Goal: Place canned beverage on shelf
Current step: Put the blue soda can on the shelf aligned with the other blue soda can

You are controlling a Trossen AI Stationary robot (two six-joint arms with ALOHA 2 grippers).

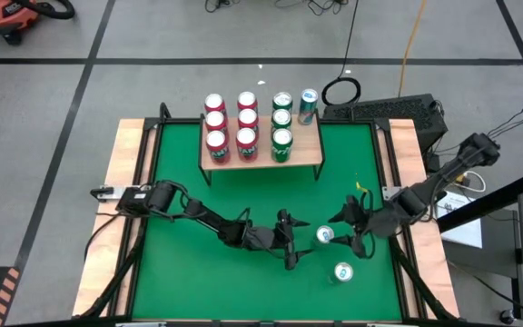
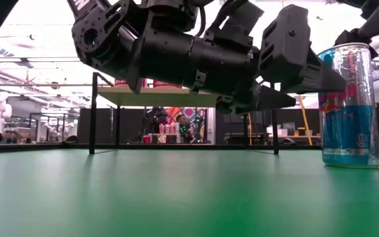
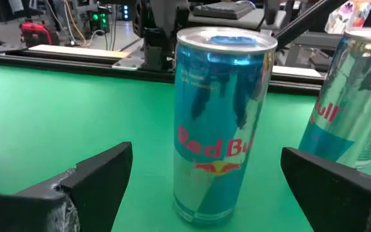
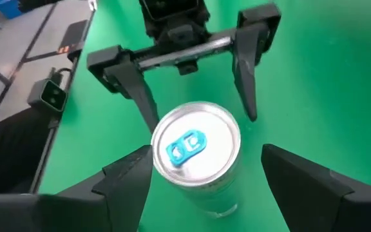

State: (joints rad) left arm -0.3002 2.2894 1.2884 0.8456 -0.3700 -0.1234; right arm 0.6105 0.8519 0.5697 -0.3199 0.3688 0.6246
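- Left gripper (image 1: pixel 300 243) is reaching low over the green table (image 1: pixel 180 263) near its middle, with its fingers (image 3: pixel 98 177) spread wide and nothing between them yet.
- Directly in front of those spread fingers, a slim blue and silver can (image 3: pixel 219 122) is standing upright on the table, apart from both fingers.
- Seen from above, this can (image 1: pixel 324 235) is sitting between the two grippers; in the right wrist view its silver top with a blue tab (image 4: pixel 196 145) is facing the camera, and the left gripper (image 4: pixel 201 96) is showing just beyond it, jaws apart.
- Right gripper (image 1: pixel 357 232) is hovering on the other side of the same can, its fingers (image 4: pixel 124 180) standing open on either side of the can's top without touching it.
- Another blue and silver can (image 1: pixel 343 272) is standing upright nearer the front edge of the table, just beside the first one; the low view is showing the first one at the right, with the left arm hanging dark and low beside it.
- At the far side of the table, the shelf (image 1: pixel 309 156), a light-wood board on thin black legs, is carrying six red cans (image 1: pixel 231 123) in two rows, three green cans (image 1: pixel 281 121) in a third row, and one blue can (image 1: pixel 309 104) at its far right corner.
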